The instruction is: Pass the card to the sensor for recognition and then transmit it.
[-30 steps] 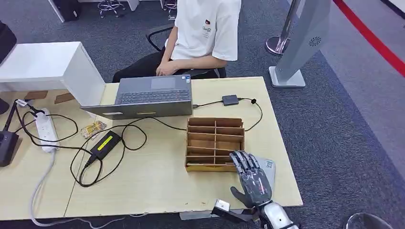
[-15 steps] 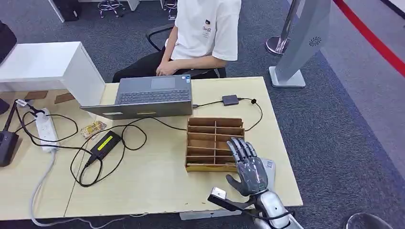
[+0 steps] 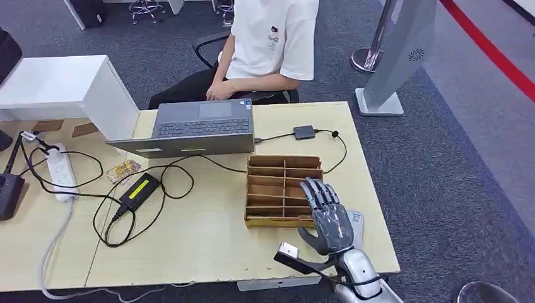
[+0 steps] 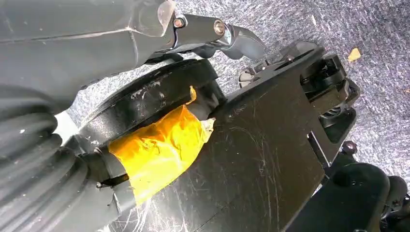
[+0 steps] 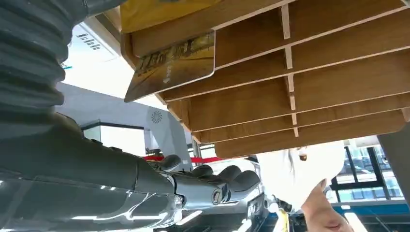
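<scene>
A gold card (image 5: 171,63) sticks out of the nearest slot of the wooden card rack (image 3: 284,173). My right hand (image 3: 328,218) hovers over the rack's near right corner with its fingers (image 5: 217,186) stretched out and apart, holding nothing. The small black sensor (image 3: 304,132) lies on the table behind the rack, joined by a cable to the laptop. My left hand (image 4: 222,36) hangs beside my body over the floor, with nothing in it.
A person (image 3: 271,38) sits behind the table at an open laptop (image 3: 202,126). A power adapter (image 3: 140,189), cables and a power strip (image 3: 60,170) lie to the left. A grey-white flat item (image 3: 358,222) lies under my right hand near the table's right edge.
My right hand has risen a little and moved slightly forward and left, staying at the rack's near right corner. Everything else has kept its place.
</scene>
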Robot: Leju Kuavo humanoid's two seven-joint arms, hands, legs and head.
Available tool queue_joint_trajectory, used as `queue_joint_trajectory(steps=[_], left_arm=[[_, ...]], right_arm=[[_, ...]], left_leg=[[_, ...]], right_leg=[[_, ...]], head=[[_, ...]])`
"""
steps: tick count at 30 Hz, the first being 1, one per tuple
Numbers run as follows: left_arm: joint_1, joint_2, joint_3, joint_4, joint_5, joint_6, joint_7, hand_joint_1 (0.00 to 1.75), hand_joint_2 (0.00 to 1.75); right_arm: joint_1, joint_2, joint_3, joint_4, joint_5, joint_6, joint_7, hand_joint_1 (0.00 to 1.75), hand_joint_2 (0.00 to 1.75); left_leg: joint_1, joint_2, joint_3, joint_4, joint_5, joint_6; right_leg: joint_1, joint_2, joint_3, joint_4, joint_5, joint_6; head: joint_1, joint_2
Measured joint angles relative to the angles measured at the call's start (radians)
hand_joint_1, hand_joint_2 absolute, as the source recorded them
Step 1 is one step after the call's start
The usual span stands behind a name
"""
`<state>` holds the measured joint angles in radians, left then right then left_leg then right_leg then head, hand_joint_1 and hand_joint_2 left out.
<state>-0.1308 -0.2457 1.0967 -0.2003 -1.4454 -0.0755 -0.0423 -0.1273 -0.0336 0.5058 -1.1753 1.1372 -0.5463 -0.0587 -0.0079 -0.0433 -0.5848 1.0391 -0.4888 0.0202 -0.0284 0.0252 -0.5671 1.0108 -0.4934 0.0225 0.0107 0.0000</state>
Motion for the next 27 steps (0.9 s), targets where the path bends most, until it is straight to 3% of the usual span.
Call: queue_joint_trajectory(steps=[27], left_arm=[[0.0,0.0,0.0,0.0,0.0,0.0,0.0,0.0,1.75]], right_arm=[[0.007,-0.004,-0.004,-0.002,0.0,0.0,0.005,0.0,1.75]], left_leg=[[0.0,0.0,0.0,0.0,0.0,0.0]], right_leg=[[0.0,0.0,0.0,0.0,0.0,0.0]], head=[[0.0,0.0]])
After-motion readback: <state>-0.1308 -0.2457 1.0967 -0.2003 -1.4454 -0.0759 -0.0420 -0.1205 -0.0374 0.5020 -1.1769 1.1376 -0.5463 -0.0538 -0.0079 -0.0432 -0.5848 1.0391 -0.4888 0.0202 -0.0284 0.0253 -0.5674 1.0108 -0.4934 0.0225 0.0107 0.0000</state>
